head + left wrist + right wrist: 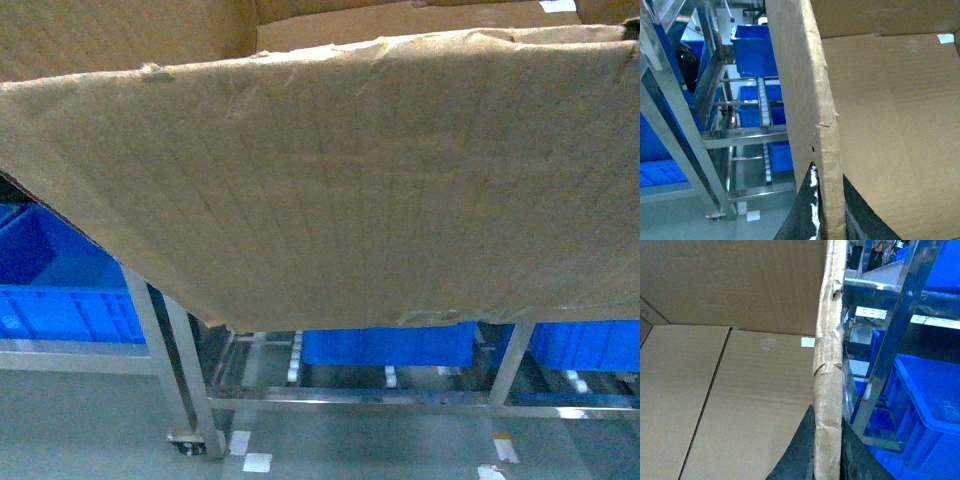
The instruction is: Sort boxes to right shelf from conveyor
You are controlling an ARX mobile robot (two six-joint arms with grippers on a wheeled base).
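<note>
The cardboard carton (350,190) is held raised in front of the robot and fills most of the head view, its outer wall facing the camera and its ragged top edge toward the upper frame.

Left gripper (827,215): the dark fingers (802,210) straddle the carton's left wall edge, one on the outside face, one on the inside face. The jaws are pressed together on that corrugated wall. Beyond the inner finger lies the carton floor, with a small white sticker (945,38) at its far corner.

Right gripper (826,452): the fingers (802,445) pinch the carton's right wall edge in the same manner, one on each face. The same white sticker (808,342) shows inside the carton.

The stainless-steel rack (200,380) stands past and below the carton. Its white roller wheels (761,100) run along tracks outboard of the left gripper. Blue plastic crates (60,290) sit on the rack levels; another crate (930,410) lies just outboard of the right gripper, behind a steel upright (890,340).
</note>
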